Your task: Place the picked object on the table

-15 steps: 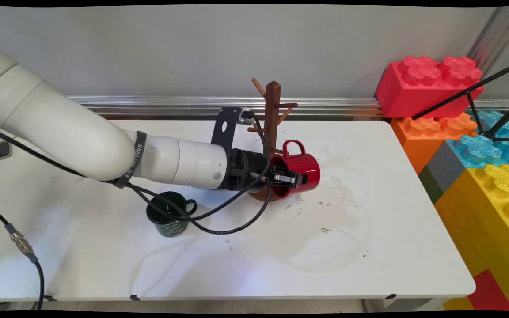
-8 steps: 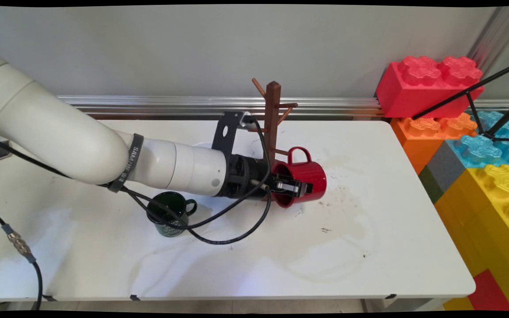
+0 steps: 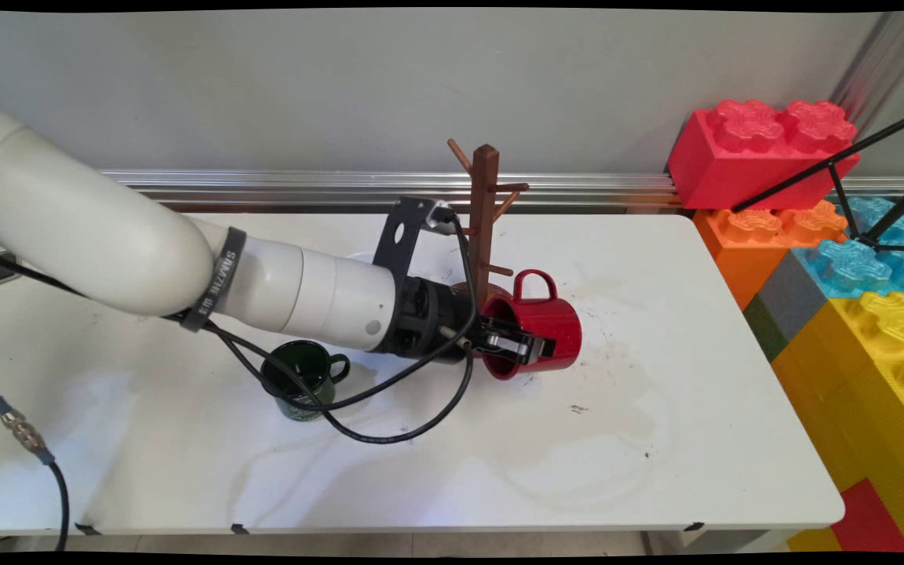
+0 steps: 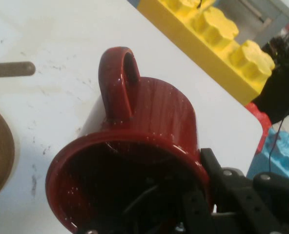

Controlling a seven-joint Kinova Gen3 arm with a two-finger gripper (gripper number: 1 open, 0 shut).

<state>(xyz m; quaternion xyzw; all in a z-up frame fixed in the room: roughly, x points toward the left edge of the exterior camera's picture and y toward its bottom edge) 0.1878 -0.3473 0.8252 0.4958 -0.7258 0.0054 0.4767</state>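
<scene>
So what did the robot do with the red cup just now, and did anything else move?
The gripper, shut on the red mug's rim, carried it on its side a little to the right and toward the table's near edge, away from the wooden mug tree. The grip has not changed. The green mug and the tree stayed where they were.

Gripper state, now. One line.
Gripper: shut on the red mug's rim, one finger inside and one outside, mug held on its side beside the wooden mug tree.
</scene>
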